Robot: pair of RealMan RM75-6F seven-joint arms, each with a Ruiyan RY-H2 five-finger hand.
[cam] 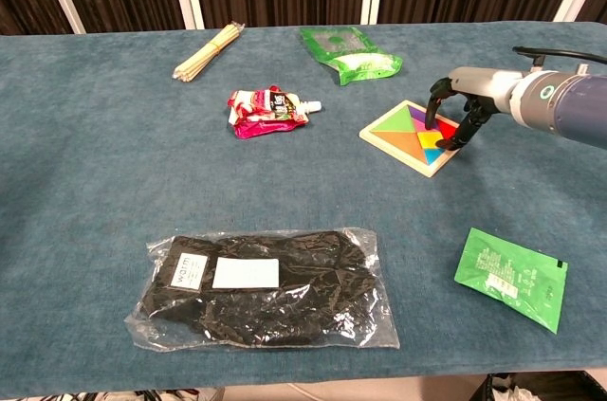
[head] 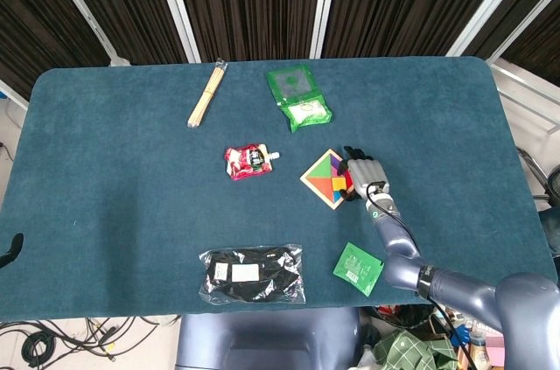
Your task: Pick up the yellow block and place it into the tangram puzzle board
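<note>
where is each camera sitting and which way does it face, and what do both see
Head view: high above the near edge, looking down on the teal felt table; shows the right arm and right hand over the square wooden tangram puzzle board.
Chest view: low at the near edge, facing across the table toward the dark curtains; shows the right hand entering from the right.
Shared: the board, the right hand, the black clothing in a clear bag.

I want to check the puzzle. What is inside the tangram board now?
The board holds coloured pieces, among them the yellow block. The right hand hangs over its far right corner and covers what lies there.
</note>
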